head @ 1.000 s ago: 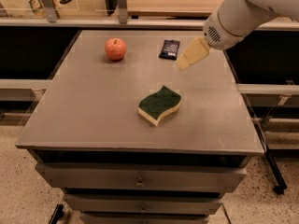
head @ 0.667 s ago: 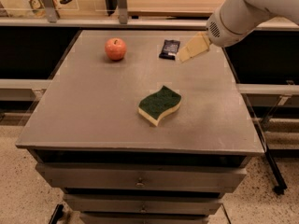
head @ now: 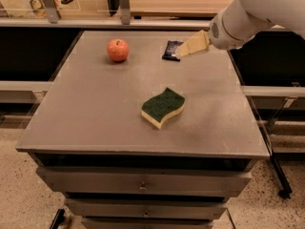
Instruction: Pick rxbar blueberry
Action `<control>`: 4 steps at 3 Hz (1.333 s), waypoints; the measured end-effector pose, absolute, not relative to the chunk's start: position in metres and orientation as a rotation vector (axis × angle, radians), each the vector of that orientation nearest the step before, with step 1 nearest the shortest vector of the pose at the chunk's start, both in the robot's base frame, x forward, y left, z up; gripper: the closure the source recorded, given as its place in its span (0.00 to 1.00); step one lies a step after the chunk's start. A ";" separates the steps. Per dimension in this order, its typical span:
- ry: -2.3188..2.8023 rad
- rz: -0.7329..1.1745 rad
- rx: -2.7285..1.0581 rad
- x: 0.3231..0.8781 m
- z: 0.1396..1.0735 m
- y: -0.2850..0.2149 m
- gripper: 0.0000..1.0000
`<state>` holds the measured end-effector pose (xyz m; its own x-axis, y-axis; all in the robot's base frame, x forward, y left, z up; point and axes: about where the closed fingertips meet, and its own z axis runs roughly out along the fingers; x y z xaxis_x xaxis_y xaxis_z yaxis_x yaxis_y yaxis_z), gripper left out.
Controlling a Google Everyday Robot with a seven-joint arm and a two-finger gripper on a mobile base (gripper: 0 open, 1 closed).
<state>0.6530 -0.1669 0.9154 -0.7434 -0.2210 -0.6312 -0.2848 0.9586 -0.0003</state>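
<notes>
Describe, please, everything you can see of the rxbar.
The rxbar is a small, flat, dark rectangular bar in a wrapper with faint pale print. It lies flat at the far side of the table, right of the apple. The gripper is at its right edge, overlapping it in view; contact cannot be confirmed.

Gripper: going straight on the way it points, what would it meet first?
Most likely the bare table top in front of the rxbar blueberry: the gripper hangs at the bar's right edge, pointing left and down toward the table. Whether it already touches is unclear.
</notes>
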 end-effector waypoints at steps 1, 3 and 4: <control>2.437 0.126 -0.354 0.653 0.915 -0.167 0.00; 2.452 0.159 -0.195 0.694 0.932 -0.156 0.00; 2.535 0.188 -0.076 0.721 0.932 -0.140 0.00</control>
